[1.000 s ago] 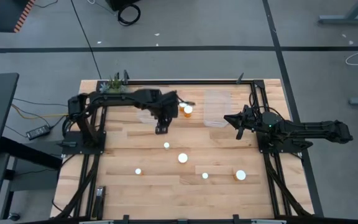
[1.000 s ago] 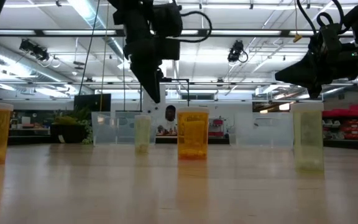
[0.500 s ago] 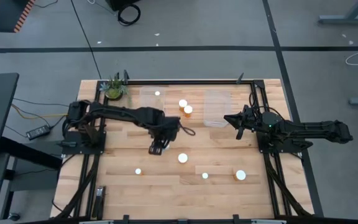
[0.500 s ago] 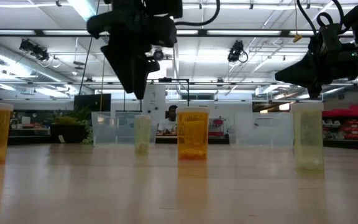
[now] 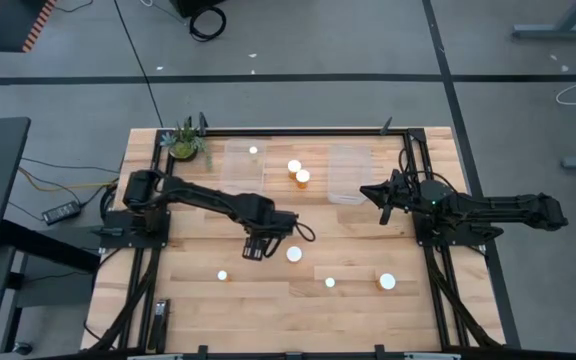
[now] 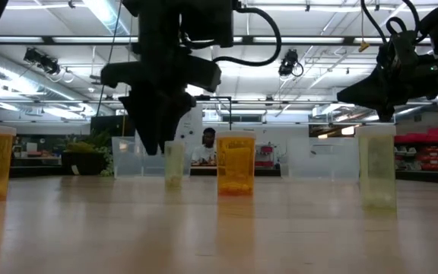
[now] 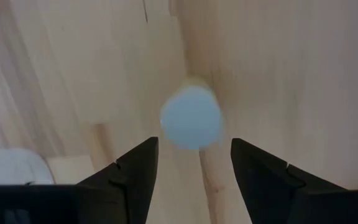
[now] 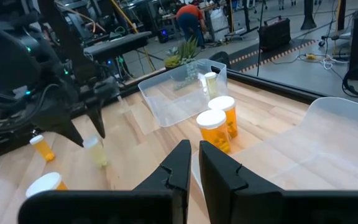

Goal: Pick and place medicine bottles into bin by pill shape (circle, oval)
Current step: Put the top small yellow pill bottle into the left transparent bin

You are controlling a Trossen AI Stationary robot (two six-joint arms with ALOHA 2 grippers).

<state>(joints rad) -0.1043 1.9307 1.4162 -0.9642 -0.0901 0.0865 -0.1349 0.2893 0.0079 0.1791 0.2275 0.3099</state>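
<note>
**Inspector:** Sorting status?

**Assistant:** Early. In the high view one medicine bottle (image 5: 253,151) sits inside the left clear bin (image 5: 244,165) at upper centre. The right clear bin (image 5: 348,175) appears to hold nothing. Two orange bottles (image 5: 298,173) stand on the table (image 5: 188,290) between the bins.

**Inspector:** Outstanding items?

**Assistant:** Four white caps show in the lower middle of the frame: one lower left (image 5: 222,275), one centre (image 5: 294,254), two lower right (image 5: 330,283) and (image 5: 387,282).

**Inspector:** Left gripper?

**Assistant:** The left gripper (image 5: 256,249) hangs at centre frame, fingers (image 7: 135,171) apart and holding nothing. Its wrist view shows a white cap (image 7: 191,117) lying between them, not yet gripped.

**Inspector:** Right gripper?

**Assistant:** The right gripper (image 5: 370,190) waits at the right bin's right edge, fingers together and empty.

**Inspector:** Judgement?

**Assistant:** One binned; most bottles remain.
</note>
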